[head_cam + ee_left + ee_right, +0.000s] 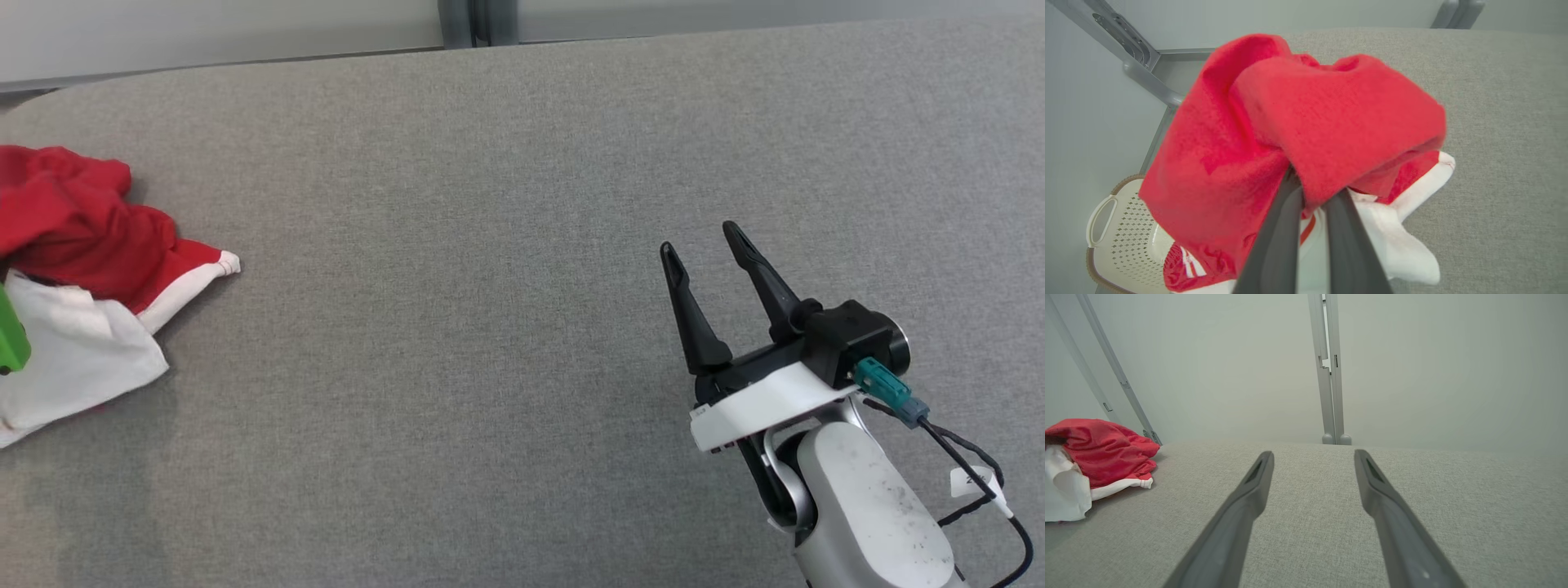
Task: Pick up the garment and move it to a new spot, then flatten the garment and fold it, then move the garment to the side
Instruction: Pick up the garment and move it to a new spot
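Observation:
The garment (82, 245) is a crumpled heap of red and white cloth at the far left edge of the grey padded table (490, 367). In the left wrist view my left gripper (1314, 188) is shut on a red fold of the garment (1310, 114), its fingertips buried in the cloth. White parts of the garment lie below the fingers. My right gripper (699, 238) stands open over bare table at the lower right, far from the cloth, with nothing between its fingers. The right wrist view shows the right gripper (1313, 454) open and the garment (1102, 453) at far left.
A white perforated basket (1114, 232) sits on the floor beside the table's left end, under the hanging cloth. A green part (10, 335) shows at the head view's left edge, against the garment. A pale wall with grey metal posts (1329, 375) runs behind the table.

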